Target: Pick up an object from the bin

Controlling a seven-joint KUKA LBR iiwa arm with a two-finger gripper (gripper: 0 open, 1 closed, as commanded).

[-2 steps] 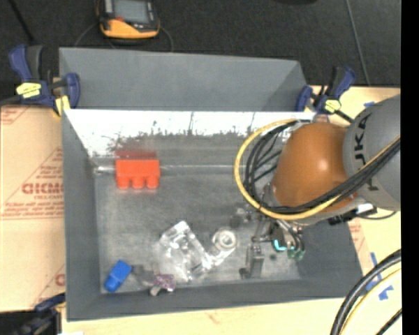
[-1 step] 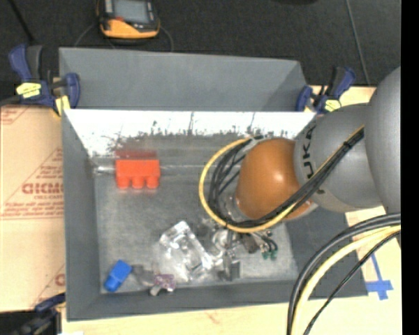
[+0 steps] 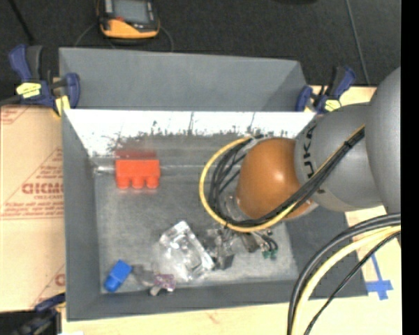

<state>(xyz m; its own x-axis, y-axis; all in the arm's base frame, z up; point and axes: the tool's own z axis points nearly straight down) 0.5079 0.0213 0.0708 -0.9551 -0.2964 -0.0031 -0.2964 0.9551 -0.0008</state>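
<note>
red block point(image 3: 137, 172), blue piece point(image 3: 116, 276), grey bin point(image 3: 80, 222)

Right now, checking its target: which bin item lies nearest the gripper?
The crumpled clear plastic piece, beside the gripper; the red block and blue block lie farther left.

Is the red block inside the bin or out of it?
Inside. The red block lies on the floor of the bin, by its back wall, well left of the gripper.
</note>
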